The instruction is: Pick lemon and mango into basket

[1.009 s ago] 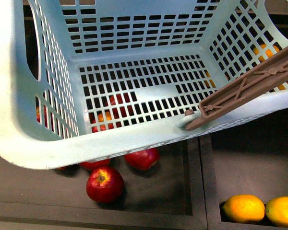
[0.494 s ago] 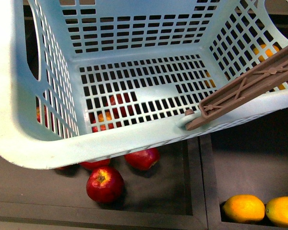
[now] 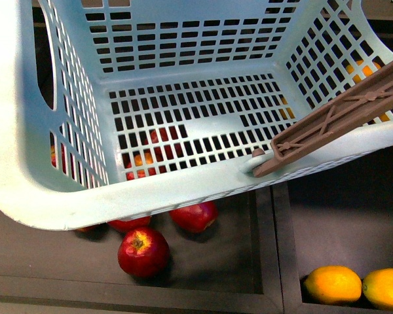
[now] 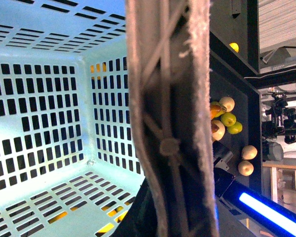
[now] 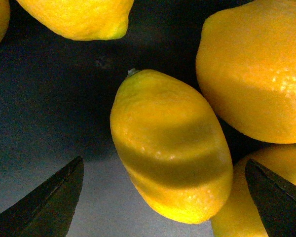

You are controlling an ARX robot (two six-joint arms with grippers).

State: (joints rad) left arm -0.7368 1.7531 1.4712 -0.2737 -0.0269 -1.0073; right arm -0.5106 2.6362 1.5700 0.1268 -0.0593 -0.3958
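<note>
The right gripper (image 5: 163, 197) holds its dark fingers (image 5: 49, 202) spread wide either side of the lemon (image 5: 170, 148), without touching it. The lemon lies on a dark tray floor (image 5: 44, 113) among other yellow fruit, its long axis slanted and its stem nub pointing away from the fingertips. The turquoise basket (image 3: 26, 131) is empty. Its brown handle (image 4: 167, 123) hides the left gripper, so its grip cannot be told.

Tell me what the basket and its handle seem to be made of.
The basket looks like moulded plastic, light turquoise and slightly glossy: thin slotted grid walls, a rounded rim. Its handle seems a harder brown-grey plastic, matt, with moulded ribs.
</note>
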